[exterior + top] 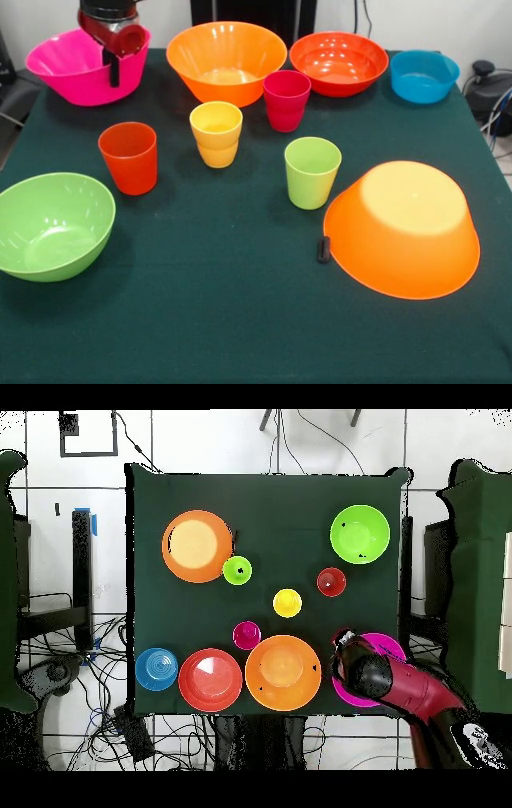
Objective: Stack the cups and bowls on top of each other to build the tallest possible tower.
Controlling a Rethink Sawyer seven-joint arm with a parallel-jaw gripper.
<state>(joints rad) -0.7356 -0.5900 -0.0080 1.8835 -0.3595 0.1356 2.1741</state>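
In the front view, the gripper point(114, 70) is seen over the glossy pink flared plastic bowl point(68, 68) at the far left corner; its grip cannot be told.

In the overhead view, the bowl point(385, 646) is judged light, stiff, slippery, best taken by its rim.

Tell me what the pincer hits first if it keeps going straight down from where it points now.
Most likely the pink bowl: the pincer straddles its rim nearest the orange bowl; whether it meets rim or inside is unclear.
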